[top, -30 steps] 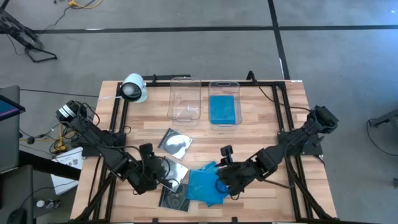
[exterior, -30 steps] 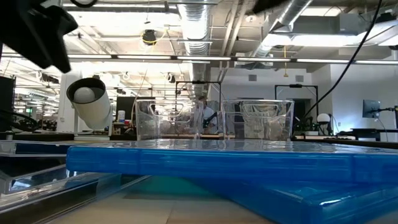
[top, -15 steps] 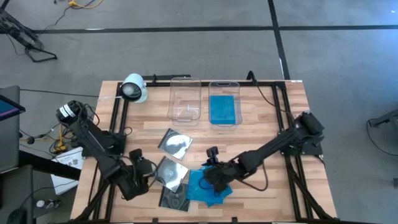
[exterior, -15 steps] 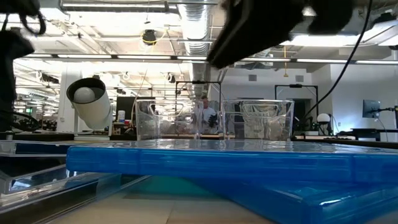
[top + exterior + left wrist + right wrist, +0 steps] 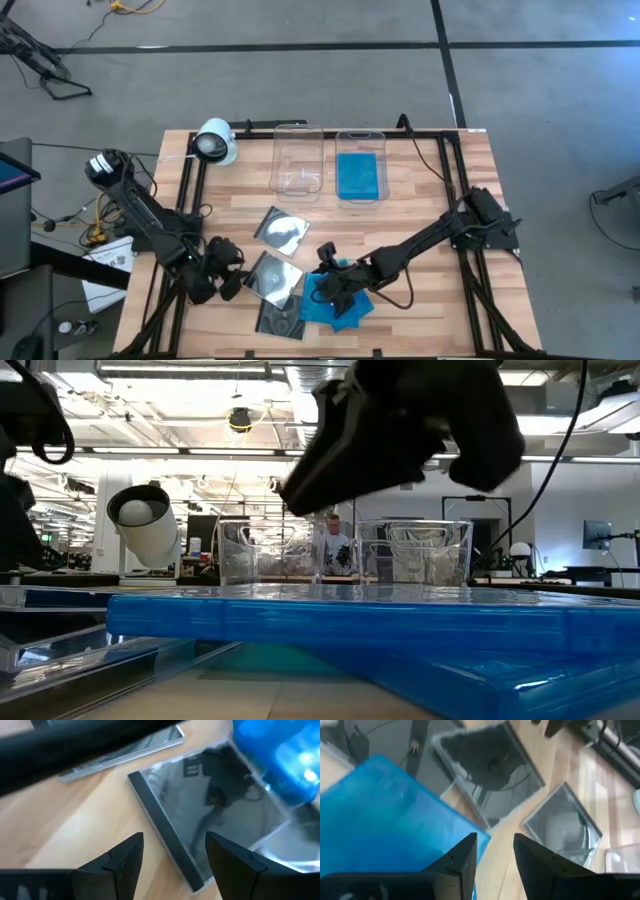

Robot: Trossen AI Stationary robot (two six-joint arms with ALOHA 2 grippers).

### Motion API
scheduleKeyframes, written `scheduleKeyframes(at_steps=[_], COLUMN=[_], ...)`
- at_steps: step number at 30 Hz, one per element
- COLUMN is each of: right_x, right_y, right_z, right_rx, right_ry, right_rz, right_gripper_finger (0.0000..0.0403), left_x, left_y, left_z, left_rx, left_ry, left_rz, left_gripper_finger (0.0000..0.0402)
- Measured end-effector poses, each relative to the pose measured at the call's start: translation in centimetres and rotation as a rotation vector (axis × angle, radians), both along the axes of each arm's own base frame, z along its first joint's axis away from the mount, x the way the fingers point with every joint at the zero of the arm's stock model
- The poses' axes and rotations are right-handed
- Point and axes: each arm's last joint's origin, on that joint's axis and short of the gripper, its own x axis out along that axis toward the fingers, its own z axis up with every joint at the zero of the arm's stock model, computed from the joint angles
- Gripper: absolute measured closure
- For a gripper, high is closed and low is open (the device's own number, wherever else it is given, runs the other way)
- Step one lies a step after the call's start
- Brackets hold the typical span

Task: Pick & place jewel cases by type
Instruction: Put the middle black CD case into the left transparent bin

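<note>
Blue jewel cases lie stacked near the table's near edge and fill the low view's foreground. Three clear/black cases lie beside them on the left. My right gripper is open and hovers over the top blue case's left corner; in the low view it hangs clear above the case. My left gripper is open, just left of the middle clear case, with its fingers either side of that case's dark spine edge.
At the far side stand two clear tubs: the left one holds nothing that I can see, the right one holds a blue case. A white cylindrical device sits at the far left corner. Bare wood lies on the table's right part.
My right gripper has moved toward the table's left, from the right part of the blue stack to its left corner. My left gripper has drawn back toward the table's left edge, off the middle clear case, which now shows fully.
</note>
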Motion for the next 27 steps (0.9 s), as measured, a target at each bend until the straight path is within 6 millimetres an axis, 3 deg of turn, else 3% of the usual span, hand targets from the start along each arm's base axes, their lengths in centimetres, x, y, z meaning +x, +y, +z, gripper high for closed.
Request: scheduleKeyframes(at_steps=[10, 20, 27], right_x=[0.8, 1.3, 2.8], right_y=[1.0, 1.6, 1.3], right_z=[-1.2, -0.5, -2.9], right_rx=[0.031, 0.154, 0.177], right_ry=[-0.031, -0.087, -0.082], right_rz=[0.140, 0.244, 0.250], right_gripper_finger=[0.0282, 0.0282, 0.0282], left_x=[-0.1, 0.7, 1.3], left_y=[1.9, 2.2, 2.1], left_z=[-1.3, -1.5, -2.2], left_rx=[-0.145, -0.200, -0.241], left_ry=[-0.051, -0.007, 0.040], left_rz=[0.097, 0.112, 0.110], left_gripper_finger=[0.0194, 0.0194, 0.0194])
